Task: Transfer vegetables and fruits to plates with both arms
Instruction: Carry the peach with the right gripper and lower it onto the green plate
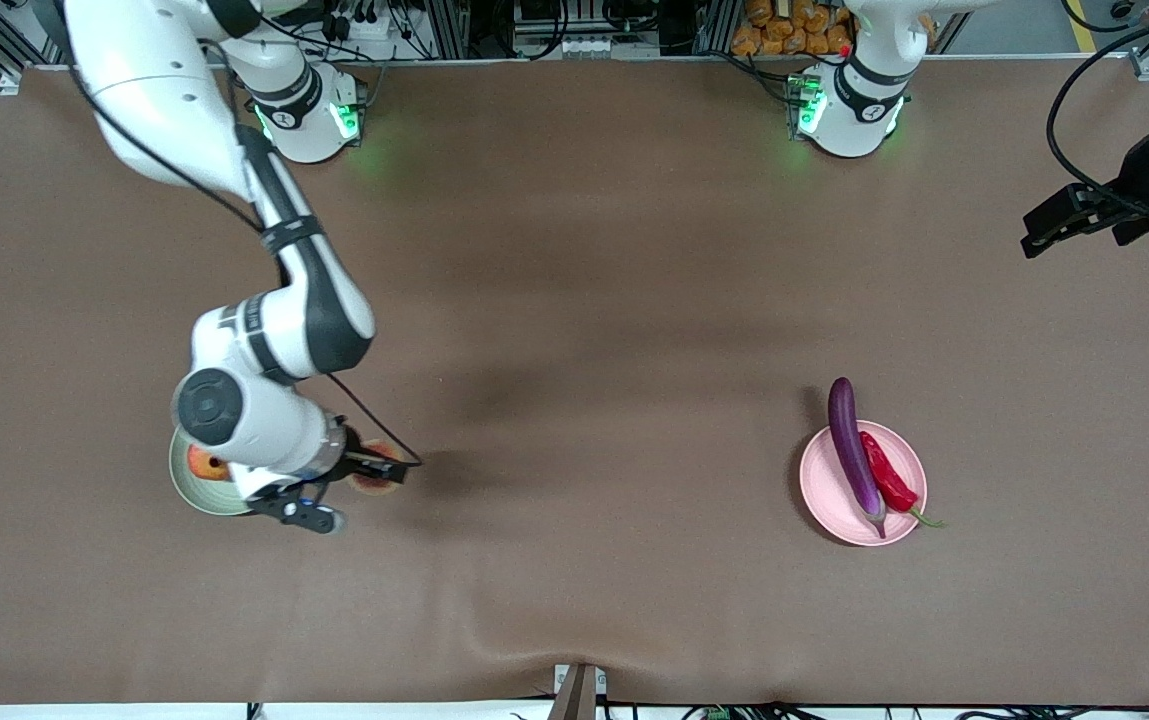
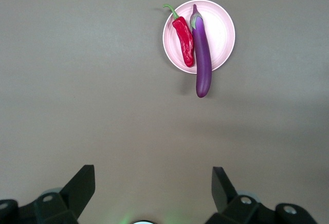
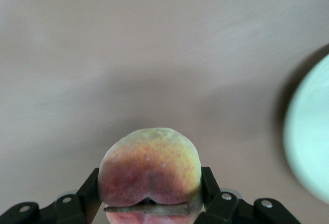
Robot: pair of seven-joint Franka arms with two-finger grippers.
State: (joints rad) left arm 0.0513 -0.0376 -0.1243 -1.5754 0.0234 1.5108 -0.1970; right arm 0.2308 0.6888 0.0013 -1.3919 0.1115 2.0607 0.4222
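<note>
Brown cloth-covered table (image 1: 574, 300), alu frame w/ cables.

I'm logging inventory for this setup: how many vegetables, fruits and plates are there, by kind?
Vegetables: 2, the eggplant and chili, both on the pink plate.
Fruits: 2, the peach in the right gripper, and a red-yellow fruit on the green plate.
Plates: 2.
Total: 6.

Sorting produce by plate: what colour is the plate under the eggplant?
Pale pink plate, clearest in the left wrist view; the eggplant overhangs its rim.
</note>
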